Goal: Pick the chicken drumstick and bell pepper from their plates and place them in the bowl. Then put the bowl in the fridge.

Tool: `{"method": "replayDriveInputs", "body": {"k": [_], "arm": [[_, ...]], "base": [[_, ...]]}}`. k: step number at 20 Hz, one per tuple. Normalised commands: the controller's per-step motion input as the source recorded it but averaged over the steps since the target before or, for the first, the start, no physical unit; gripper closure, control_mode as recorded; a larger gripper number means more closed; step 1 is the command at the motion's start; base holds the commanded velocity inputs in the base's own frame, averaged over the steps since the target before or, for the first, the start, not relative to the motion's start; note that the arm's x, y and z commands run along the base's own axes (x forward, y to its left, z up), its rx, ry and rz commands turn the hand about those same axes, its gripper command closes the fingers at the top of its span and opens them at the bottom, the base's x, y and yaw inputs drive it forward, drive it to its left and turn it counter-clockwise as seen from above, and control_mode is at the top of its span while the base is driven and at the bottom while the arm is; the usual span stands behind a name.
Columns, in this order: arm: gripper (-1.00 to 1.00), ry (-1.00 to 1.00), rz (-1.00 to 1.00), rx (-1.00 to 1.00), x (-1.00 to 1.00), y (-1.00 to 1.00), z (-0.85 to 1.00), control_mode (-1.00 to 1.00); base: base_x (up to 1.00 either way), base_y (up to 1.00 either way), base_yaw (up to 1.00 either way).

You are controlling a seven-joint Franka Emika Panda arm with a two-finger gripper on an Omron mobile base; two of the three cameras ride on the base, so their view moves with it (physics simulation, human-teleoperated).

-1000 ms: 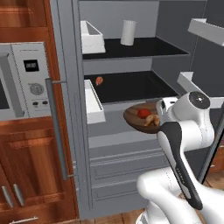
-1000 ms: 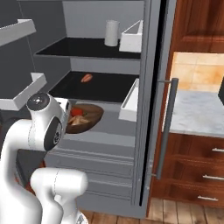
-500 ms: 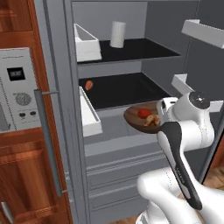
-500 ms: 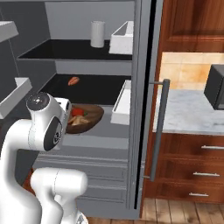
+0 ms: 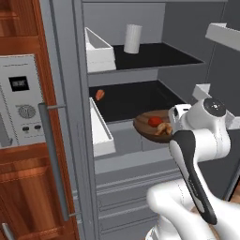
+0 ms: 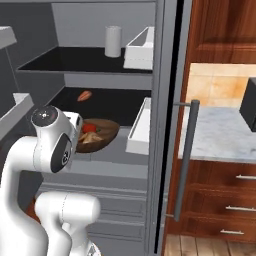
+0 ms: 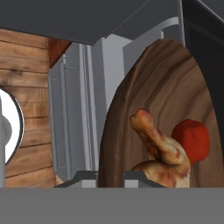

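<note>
Left base view is showing the open fridge [image 5: 70, 93], and the white arm is holding the bowl [image 5: 145, 126] of dark wood at the front edge of the middle shelf [image 5: 126, 101]. Inside the bowl the chicken drumstick [image 7: 159, 148] and the red bell pepper [image 7: 191, 140] are lying just beside each other. The gripper [image 7: 109, 177] is clamping the bowl by its rim, with the jaws nearly together.

Base views flank fridge [image 5: 140, 70] interior, hand view close on bowl [image 7: 144, 109]
</note>
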Motion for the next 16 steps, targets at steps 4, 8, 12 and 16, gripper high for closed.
{"method": "replayDriveInputs", "body": {"k": [4, 8, 12, 16], "arm": [[1.00, 0.00, 0.00, 0.00, 0.00, 0.00, 0.00, 1.00], [1.00, 0.00, 0.00, 0.00, 0.00, 0.00, 0.00, 1.00], [1.00, 0.00, 0.00, 0.00, 0.00, 0.00, 0.00, 1.00], [1.00, 0.00, 0.00, 0.00, 0.00, 0.00, 0.00, 1.00]], "base": [[0.39, 0.00, 0.11], [0.44, -0.01, 0.10], [0.46, -0.07, 0.05], [0.08, -0.05, 0.00]]}}
